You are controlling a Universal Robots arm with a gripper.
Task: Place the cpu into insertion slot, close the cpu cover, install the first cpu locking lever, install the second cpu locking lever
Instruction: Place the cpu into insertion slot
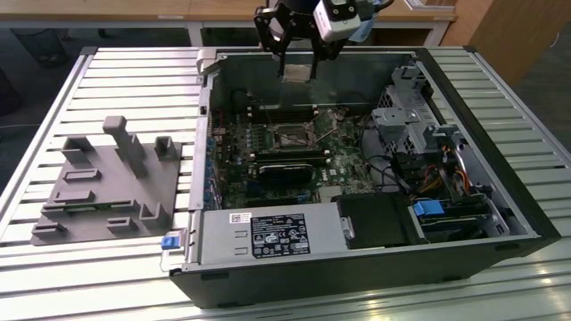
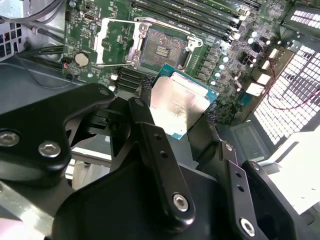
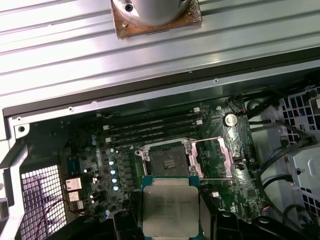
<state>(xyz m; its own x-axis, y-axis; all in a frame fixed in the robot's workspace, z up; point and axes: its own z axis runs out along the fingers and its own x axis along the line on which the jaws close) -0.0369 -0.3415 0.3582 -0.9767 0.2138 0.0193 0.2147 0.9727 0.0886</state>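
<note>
My gripper point(image 1: 297, 72) hangs over the far wall of the open computer case, shut on the cpu point(image 1: 297, 73), a flat silvery square chip. In both wrist views the cpu point(image 2: 180, 105) point(image 3: 170, 207) sits flat between the black fingers point(image 2: 150, 130), well above the green board. The insertion slot point(image 1: 290, 139) point(image 2: 160, 50) point(image 3: 167, 161) lies bare with its dark centre showing, apart from the chip. The cpu cover point(image 2: 116, 41) point(image 3: 216, 159), a silvery frame plate, is swung open to one side of the slot.
Long black memory slots point(image 3: 150, 127) run beside the socket. In the exterior view a drive cage and cables point(image 1: 415, 120) fill the case's right side, and a power supply point(image 1: 267, 234) sits at the near edge. A grey fixture point(image 1: 107, 180) rests on the slatted table point(image 1: 53, 281).
</note>
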